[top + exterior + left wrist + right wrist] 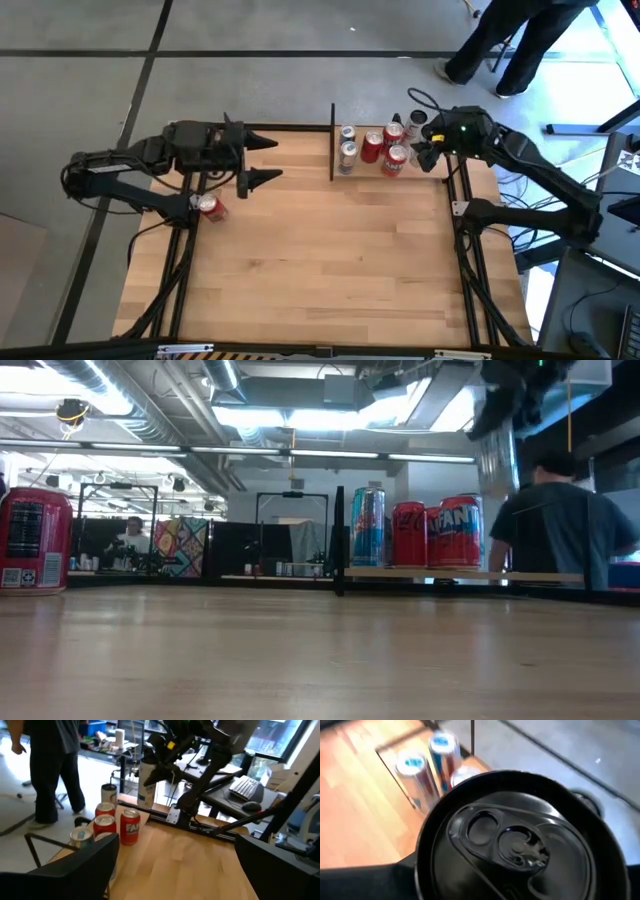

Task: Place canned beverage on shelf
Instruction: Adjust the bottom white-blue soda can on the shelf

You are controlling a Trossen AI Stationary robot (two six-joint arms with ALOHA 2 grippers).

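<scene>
The shelf [372, 178] is a small light-wood board at the table's far right, with a black post [332, 140] at its left end. Several cans stand on it: silver-blue ones [347, 152] and red ones [372, 148]. My right gripper [428, 143] is at the shelf's right end, shut on a pale can with a black top [520, 840] and holding it above the standing cans. My left gripper [268, 161] hangs open over the table's far left, pointing toward the shelf and touching nothing. A red can [208, 207] stands upright on the tabletop below the left arm. My right gripper pinches the pale can's side wall [146, 780] between its two fingers, high on the can under the black top. The fingers [370, 880] reach from the table's right side, slanting down. The can hangs roughly upright, clear of the shelf and the other cans.
A person [520, 40] stands on the floor beyond the far right corner. Black frame rails [470, 260] run along both table sides. Bare tabletop [330, 260] fills the middle and near part.
</scene>
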